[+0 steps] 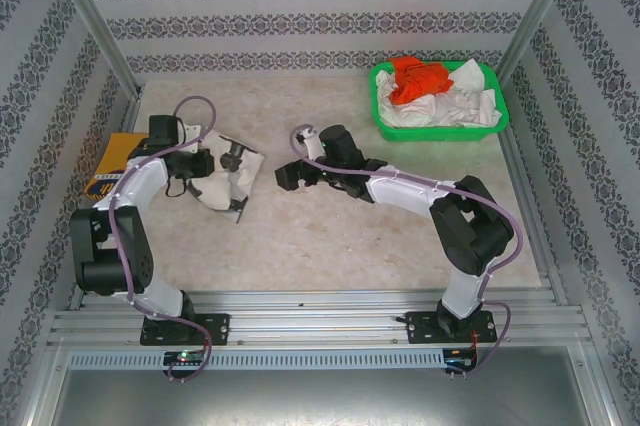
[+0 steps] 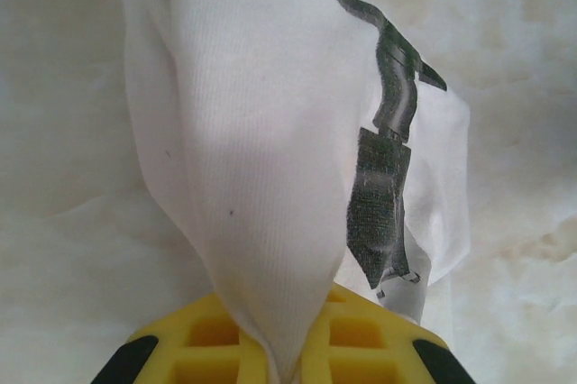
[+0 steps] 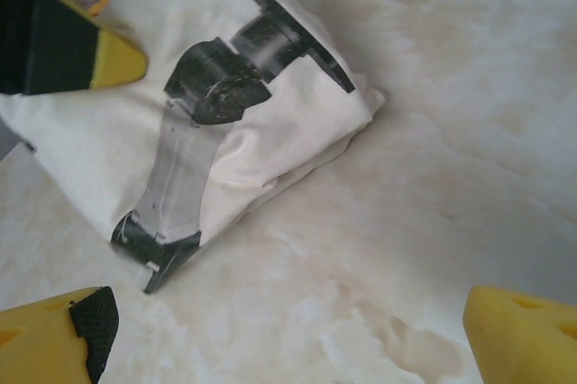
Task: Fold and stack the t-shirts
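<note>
— Where can I pass?
— I see bare table (image 1: 340, 246) across the middle and front. The cream shirt (image 1: 228, 184) blocks my left side, with the mustard shirt (image 1: 110, 161) at the left edge.
— Far right?
— The green basket (image 1: 440, 130) fills that corner.

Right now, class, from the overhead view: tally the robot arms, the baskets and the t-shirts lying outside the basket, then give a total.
Robot arms: 2, the left arm and the right arm
Green plastic basket: 1
T-shirts outside the basket: 2, the cream-white printed t-shirt and the mustard-yellow t-shirt
Total: 5
</note>
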`<state>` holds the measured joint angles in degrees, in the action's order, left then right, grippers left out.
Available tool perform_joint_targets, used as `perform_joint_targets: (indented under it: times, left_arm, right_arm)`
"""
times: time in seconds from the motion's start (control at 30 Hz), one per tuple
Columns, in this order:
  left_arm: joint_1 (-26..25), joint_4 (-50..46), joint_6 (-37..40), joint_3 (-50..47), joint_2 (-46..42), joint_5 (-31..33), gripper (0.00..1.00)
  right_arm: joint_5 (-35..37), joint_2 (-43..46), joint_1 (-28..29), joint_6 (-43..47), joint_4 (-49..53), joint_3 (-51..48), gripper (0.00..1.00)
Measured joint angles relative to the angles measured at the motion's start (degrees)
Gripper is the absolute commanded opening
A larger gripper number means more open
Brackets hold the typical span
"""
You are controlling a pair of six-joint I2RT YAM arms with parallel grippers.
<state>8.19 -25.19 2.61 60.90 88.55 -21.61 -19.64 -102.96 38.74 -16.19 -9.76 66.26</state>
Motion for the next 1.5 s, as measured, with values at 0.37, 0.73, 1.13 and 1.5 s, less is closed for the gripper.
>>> perform_joint_targets:
  times: [0.37, 0.73, 1.13, 1.5]
  left_arm:
    - [14.2, -5.7, 11.3, 2.8, -4.1, 6.9, 0.00]
    - [19.8, -5.7, 16.6, 9.9, -0.9, 5.9, 0.00]
    - [24.8, -2.8, 19.2, 10.8, 0.3, -1.9, 0.00]
    - [27.6, 3.0, 19.1, 9.6, 0.2, -5.2, 0.00]
  right_arm:
    - [-1.7, -0.1, 1.2, 1.9, -1.3, 3.0, 0.98]
    - [-1.9, -0.6, 1.3, 2.5, -2.3, 3.0, 0.98]
    - [-1.9, -0.7, 1.3, 2.6, -3.4, 3.0, 0.98]
    - [-1.9, -2.3, 1.3, 1.6, -4.2, 3.0, 0.98]
